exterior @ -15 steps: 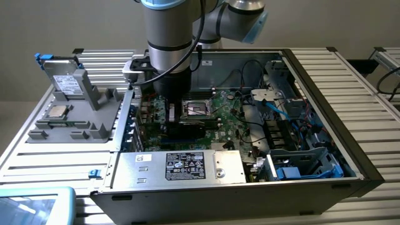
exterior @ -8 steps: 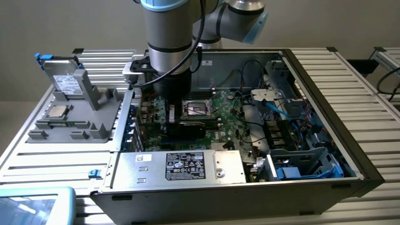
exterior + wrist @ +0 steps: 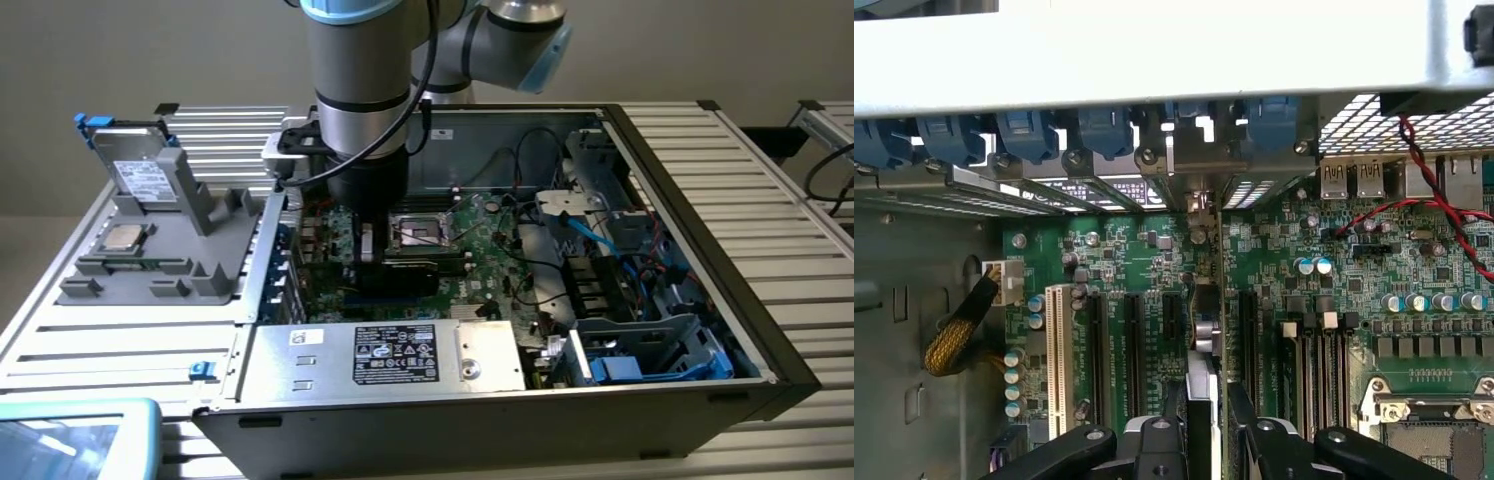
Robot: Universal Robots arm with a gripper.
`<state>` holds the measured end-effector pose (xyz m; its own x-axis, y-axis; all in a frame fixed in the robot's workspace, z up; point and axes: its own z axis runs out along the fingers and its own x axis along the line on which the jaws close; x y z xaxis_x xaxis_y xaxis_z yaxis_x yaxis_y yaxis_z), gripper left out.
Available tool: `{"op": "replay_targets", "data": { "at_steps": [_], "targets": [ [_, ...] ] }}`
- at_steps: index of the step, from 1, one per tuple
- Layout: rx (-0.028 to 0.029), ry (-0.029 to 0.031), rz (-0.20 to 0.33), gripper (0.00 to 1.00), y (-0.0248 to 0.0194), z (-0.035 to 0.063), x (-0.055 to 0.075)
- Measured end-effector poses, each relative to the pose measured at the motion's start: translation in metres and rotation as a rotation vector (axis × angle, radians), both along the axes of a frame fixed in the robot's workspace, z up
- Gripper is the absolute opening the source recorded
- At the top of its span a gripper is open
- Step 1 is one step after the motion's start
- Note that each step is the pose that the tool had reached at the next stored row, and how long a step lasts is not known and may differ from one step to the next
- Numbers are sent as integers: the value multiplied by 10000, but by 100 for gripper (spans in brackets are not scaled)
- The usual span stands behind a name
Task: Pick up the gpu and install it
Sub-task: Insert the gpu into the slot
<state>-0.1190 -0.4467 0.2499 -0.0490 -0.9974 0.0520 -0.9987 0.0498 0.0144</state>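
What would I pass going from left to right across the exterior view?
Grey parts stand → robot arm, its gripper closed on the gpu → metal drive cage inside the open computer case → the bare end of the slatted table.

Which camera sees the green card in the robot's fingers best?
The wrist view. The gpu stands edge-on between the fingers, above the motherboard. In the exterior view the arm hides most of it; just its black shroud peeks out below.
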Motion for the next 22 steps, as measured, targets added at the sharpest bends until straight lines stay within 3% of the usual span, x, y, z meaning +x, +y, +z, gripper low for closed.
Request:
{"op": "replay_targets", "data": {
  "at_steps": [11, 17, 22],
  "targets": [
    [4, 6, 0, 27, -2, -1, 0],
    [2, 88, 2, 27, -10, 32, 1],
    [-2, 100, 0, 27, -13, 36, 0]
  ]
}}
